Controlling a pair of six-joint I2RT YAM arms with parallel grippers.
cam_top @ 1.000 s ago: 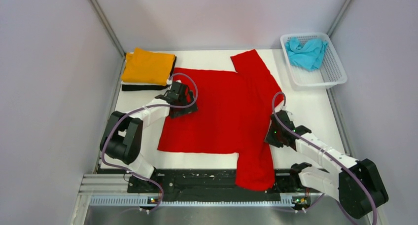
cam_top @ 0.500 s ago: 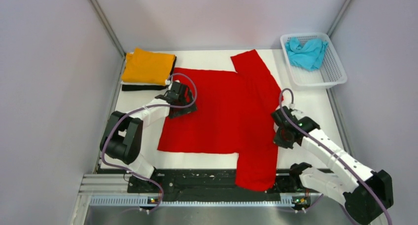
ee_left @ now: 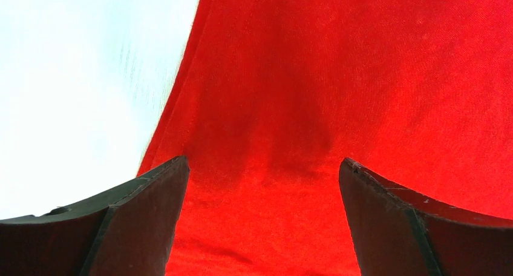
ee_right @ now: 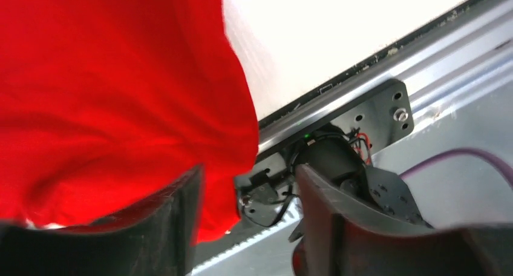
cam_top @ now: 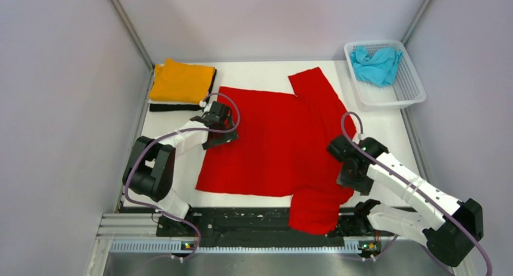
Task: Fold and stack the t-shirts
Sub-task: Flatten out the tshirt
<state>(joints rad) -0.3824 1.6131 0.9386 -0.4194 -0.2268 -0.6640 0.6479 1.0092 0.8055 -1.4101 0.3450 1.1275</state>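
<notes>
From above, the red t-shirt [cam_top: 272,137] lies spread over the middle of the white table [cam_top: 387,137]. Its sleeves stick out at its right side, one to the back and one to the front, and the front one bunches over the table's near edge onto the black rail [cam_top: 242,218]. At far left a folded orange t-shirt [cam_top: 181,81] sits on a black t-shirt [cam_top: 175,107]. At far right a crumpled turquoise t-shirt [cam_top: 376,64] lies in the back part of the white basket [cam_top: 411,88].

The overhead view places the left gripper [cam_top: 221,134] at the shirt's left edge and the right gripper [cam_top: 349,176] at its right edge, but hides how their jaws stand. The left wrist camera shows the left gripper's jaws spread wide over flat red cloth beside its hem. The right wrist camera shows the right gripper's jaws parted with no cloth between them. There the red cloth is against the left finger [ee_right: 175,227], and the arm's base bracket [ee_right: 363,118] shows beyond.
</notes>
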